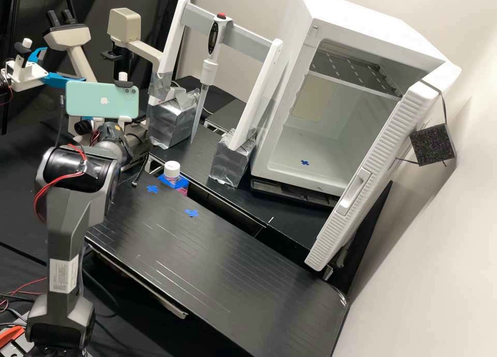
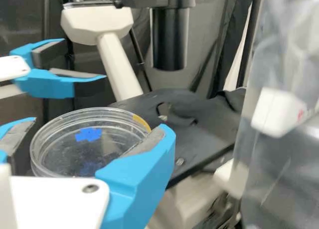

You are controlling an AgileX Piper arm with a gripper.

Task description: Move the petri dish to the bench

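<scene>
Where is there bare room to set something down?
The black bench top is bare from the blue marks to its end near the white door; the open cabinet's floor has room. Around the microscope and pipette stand it's crowded.

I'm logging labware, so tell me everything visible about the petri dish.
The petri dish is round, shallow and clear, like plastic, with a double rim bearing a yellow mark. A blue cross shows within its outline, on it or through it, I cannot tell. Seen slantwise in the wrist view, it sits between the gripper's blue fingers, apparently gripped.
</scene>
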